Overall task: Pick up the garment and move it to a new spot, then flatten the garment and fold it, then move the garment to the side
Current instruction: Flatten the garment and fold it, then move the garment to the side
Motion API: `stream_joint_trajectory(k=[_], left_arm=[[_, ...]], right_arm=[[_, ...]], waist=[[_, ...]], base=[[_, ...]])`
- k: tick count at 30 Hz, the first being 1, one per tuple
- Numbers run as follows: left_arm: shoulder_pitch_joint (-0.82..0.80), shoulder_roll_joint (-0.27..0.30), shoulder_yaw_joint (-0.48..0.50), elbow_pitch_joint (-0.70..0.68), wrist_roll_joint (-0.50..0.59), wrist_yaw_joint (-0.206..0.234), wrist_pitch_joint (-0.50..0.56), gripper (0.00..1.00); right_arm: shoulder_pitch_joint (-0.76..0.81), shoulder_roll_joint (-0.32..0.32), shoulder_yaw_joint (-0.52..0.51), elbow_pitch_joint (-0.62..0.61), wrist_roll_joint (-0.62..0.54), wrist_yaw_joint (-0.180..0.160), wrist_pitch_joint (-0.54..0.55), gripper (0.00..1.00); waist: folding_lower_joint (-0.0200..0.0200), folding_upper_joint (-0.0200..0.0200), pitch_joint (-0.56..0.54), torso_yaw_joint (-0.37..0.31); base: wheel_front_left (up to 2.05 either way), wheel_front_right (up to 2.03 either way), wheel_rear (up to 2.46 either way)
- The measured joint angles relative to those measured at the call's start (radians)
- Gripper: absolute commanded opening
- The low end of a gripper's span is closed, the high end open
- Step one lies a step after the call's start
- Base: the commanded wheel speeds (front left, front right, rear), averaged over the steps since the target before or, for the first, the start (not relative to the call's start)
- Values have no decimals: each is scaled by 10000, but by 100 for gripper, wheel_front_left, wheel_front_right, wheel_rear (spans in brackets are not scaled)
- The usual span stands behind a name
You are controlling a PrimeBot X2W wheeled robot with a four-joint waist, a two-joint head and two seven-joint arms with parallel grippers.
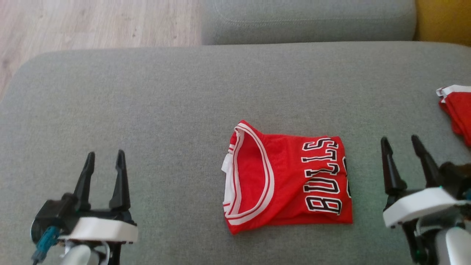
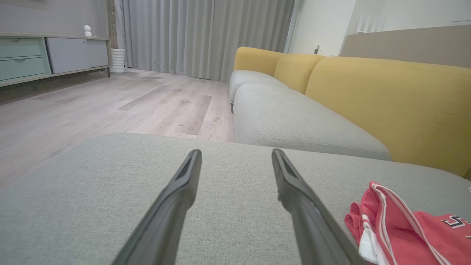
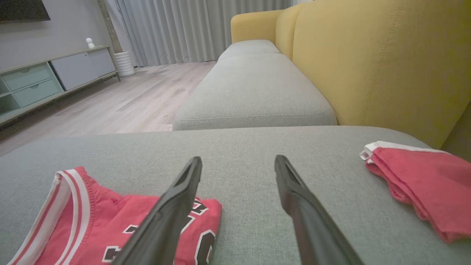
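Note:
A red jersey with white trim and black-and-white lettering lies folded into a compact rectangle near the middle front of the grey sofa cushion. Its edge appears in the left wrist view and the right wrist view. My left gripper hovers open at the lower left, well apart from the jersey, with nothing between its fingers. My right gripper stands open just right of the jersey, empty, its fingers over bare cushion.
A second folded red garment lies at the cushion's right edge. A further grey seat cushion adjoins at the back, with yellow backrests to the right. Wooden floor lies beyond the cushion's far left edge.

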Motion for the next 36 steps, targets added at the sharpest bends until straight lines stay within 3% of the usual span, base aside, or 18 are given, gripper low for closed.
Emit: stream_joint_trajectory(k=[22, 25, 32, 36], left_arm=[[257, -288, 464, 376, 272, -188, 263, 100], [33, -276, 466, 370, 330, -186, 293, 100], [-30, -265, 466, 345, 330, -184, 293, 100], [-101, -265, 453, 332, 330, -184, 293, 100]], right_arm=[[137, 100, 476, 395, 303, 0, 82, 100], [136, 96, 784, 428, 602, 0, 756, 100], [-114, 332, 1055, 1221, 1074, 0, 3480, 100], [-805, 489, 1007, 1965, 1189, 0, 4111, 100]], waist=[[1, 0, -265, -180], [1, 0, -212, -218], [1, 0, 38, -286], [1, 0, 229, -280]], base=[[0, 0, 0], [0, 0, 0], [0, 0, 0], [0, 0, 0]])
